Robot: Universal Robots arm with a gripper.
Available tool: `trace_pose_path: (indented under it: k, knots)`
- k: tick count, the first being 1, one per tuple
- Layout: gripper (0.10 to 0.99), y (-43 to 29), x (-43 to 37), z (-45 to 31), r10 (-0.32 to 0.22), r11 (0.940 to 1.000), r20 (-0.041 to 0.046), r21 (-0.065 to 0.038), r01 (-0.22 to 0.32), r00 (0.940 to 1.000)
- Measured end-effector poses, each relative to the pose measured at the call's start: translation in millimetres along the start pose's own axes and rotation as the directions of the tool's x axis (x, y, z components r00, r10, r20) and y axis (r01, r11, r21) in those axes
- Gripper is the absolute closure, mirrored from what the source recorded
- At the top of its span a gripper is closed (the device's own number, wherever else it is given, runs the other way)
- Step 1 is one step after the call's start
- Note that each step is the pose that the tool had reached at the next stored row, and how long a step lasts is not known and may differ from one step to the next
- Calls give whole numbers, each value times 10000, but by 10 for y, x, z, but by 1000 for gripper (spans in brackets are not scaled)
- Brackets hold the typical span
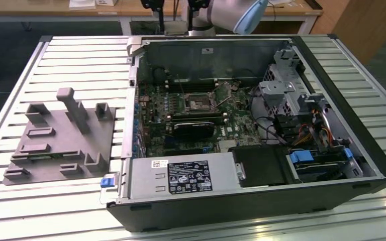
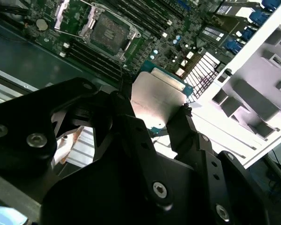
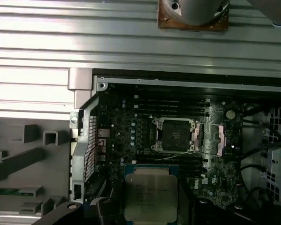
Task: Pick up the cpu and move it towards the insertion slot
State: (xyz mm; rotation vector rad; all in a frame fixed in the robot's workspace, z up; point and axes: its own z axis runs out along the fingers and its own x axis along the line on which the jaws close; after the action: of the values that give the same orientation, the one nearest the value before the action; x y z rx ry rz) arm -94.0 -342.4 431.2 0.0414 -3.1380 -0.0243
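Clamping the cpu [image 2: 157,101], the pincer [image 2: 152,117] hovers above the insertion slot [image 3: 174,135]; grey fixture [image 1: 62,138] well aside

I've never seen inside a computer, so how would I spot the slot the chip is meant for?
Look inside the open computer case, at the green circuit board on its floor. Near the board's middle sits the insertion slot, a small square socket with a dark centre and shiny metal frame, unlike the long thin black slots beside it.

Above the slot [image 3: 174,135] your way is open: the case [image 1: 354,145] has no side panel, and the board [image 1: 236,116] around the socket lies low. The case's walls hem it in all round. A black block [image 1: 194,129] sits just beside the slot, and cables [image 1: 308,131] crowd the exterior view's right, possibly reaching over the board.
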Motion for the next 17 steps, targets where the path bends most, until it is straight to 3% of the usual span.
trace_pose_path:
  k: [12,17]
  knots:
    - [541,-7,-280,-1,-2,10000,76,2,2,10000]
    - [541,-8,-298,-1,0,10000,80,2,0,10000]
